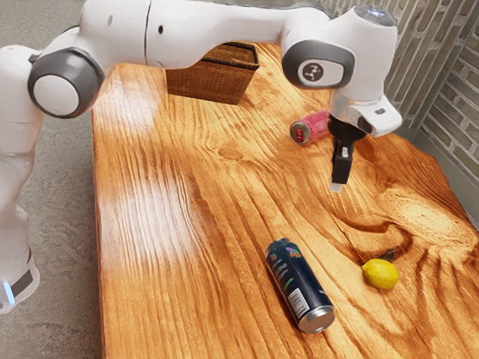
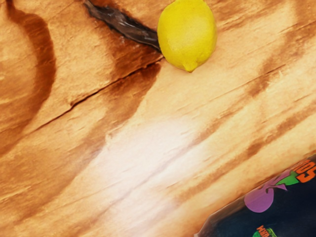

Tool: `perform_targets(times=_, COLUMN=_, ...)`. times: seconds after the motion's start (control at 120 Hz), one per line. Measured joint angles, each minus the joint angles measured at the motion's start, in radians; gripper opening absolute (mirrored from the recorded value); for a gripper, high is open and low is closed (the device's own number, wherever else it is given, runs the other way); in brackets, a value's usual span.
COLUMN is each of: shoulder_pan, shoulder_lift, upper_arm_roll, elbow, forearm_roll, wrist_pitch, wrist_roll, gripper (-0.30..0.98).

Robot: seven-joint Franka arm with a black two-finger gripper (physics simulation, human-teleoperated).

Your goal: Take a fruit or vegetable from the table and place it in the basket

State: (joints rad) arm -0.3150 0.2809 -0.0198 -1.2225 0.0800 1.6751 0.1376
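Lemon [image 1: 380, 274], arm [image 1: 213, 26] outstretched, wrist [image 1: 364, 108] bent downward

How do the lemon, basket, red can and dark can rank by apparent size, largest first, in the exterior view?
1. Basket, though partly hidden
2. Dark can
3. Lemon and red can: too alike to rank

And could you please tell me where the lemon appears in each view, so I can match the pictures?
Exterior view: the lemon lies toward the lower right, beside the dark can.
Wrist view: it is at the top, just right of the middle.
Shared landmark: the dark streak in the wood running up to the lemon.
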Motion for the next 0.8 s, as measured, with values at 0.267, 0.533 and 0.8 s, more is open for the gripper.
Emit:
perform_targets(times=0.267, shoulder_pan=-0.073, shoulder_lift=0.053, upper_arm_roll=-0.014, elbow=-0.002, forearm_roll=-0.009, wrist_pitch=0.070, wrist_roll=0.001, gripper=0.66)
perform_targets(times=0.533, shoulder_pan=-0.087, shoulder_lift=0.099, upper_arm_roll=-0.027, elbow=-0.004, forearm_roll=-0.059, wrist_pitch=0.129, wrist_roll=0.001, gripper=0.66)
perform_targets(times=0.8, shoulder_pan=-0.054, shoulder_lift=0.175, upper_arm_roll=-0.016, elbow=-0.043, forearm_roll=-0.139, wrist_pitch=0.198, wrist_roll=0.007, gripper=0.66)
